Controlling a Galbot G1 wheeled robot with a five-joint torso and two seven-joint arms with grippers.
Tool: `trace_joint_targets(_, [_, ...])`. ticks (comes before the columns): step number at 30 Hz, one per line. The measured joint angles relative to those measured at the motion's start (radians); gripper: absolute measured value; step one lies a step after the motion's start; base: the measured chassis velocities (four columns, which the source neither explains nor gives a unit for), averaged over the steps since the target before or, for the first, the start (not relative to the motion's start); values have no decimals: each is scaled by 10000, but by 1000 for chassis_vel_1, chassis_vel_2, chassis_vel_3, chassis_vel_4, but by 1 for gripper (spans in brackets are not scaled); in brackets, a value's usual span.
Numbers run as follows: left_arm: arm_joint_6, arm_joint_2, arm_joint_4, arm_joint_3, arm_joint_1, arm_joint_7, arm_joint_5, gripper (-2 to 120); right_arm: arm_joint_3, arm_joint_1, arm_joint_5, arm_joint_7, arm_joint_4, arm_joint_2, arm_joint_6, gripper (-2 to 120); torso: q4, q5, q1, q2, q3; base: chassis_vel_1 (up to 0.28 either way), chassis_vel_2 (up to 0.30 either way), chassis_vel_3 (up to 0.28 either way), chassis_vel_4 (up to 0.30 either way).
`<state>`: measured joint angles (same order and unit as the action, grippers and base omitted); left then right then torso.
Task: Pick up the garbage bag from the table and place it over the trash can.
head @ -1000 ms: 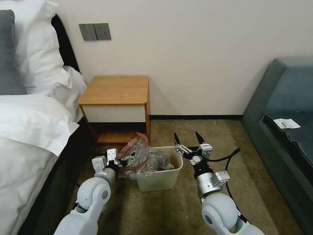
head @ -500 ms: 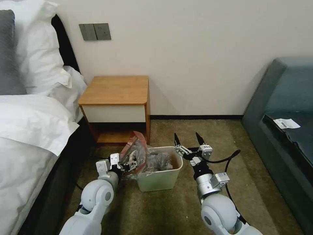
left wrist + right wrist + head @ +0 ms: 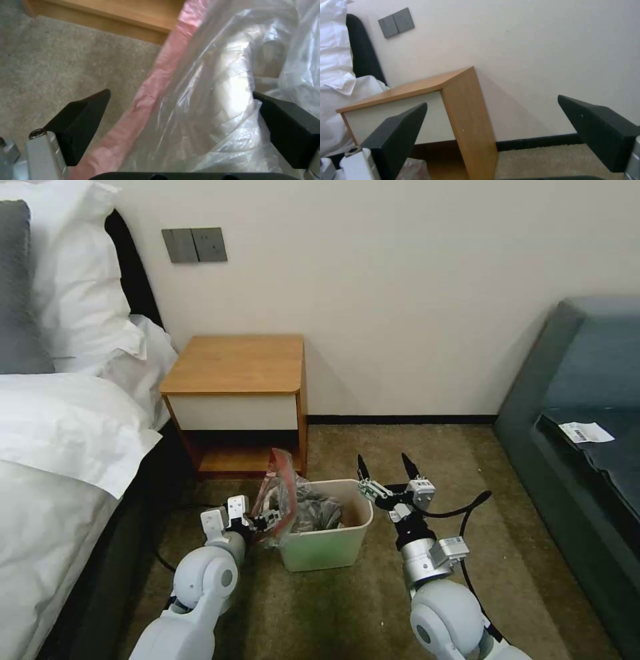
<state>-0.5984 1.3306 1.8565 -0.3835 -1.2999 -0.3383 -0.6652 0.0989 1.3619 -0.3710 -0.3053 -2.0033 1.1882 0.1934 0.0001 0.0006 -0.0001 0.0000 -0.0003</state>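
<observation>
Two tools are out over the carpet. Left tool (image 3: pixel 269 518) hangs at the near-left corner of the one trash can (image 3: pixel 325 545), its fingers (image 3: pixel 78 122) spread wide around the single garbage bag (image 3: pixel 293 503) without pinching it; the bag drapes from that tool across the can's rim. Right tool (image 3: pixel 385 468), also spread wide and empty, hovers just past the can's other side. One bare tabletop (image 3: pixel 237 363) stands beyond both.
</observation>
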Motion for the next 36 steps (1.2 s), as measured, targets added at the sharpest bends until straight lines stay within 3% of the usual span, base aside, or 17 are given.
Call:
trace_joint_targets(13, [-2,112,-288,184,86,8,164,94,17,-56,17,-8,60,31,53,100,2,0,-1,2,-2,0,0,0,0])
trace_joint_targets(24, [-729,120,-283,339,82,-134,142,58,36,-119,-3,-71,33,-9,54,100,2,2,-2,6,-2,0,0,0,0])
trace_joint_targets(25, [-729,120,-283,339,82,-134,142,58,36,-119,-3,-71,33,-9,54,100,2,2,-2,6,-2,0,0,0,0])
trace_joint_targets(29, [-739,115,-282,342,74,-192,83,37,32,-161,-30,-103,-5,-20,58,100,1,0,-2,4,-1,0,0,0,0])
trace_joint_targets(33, [-739,115,-282,342,65,-230,87,23,29,-176,-35,-122,-6,-23,62,100,2,-1,-2,2,0,0,0,0,0])
trace_joint_targets(35, [-739,118,-282,342,63,-236,89,22,29,-177,-34,-125,-6,-23,62,100,3,-2,-2,2,0,0,0,0,0])
trace_joint_targets(36, [-739,133,-282,339,29,-267,98,14,26,-174,-33,-132,-6,-24,63,100,3,-1,-2,3,0,0,0,0,0])
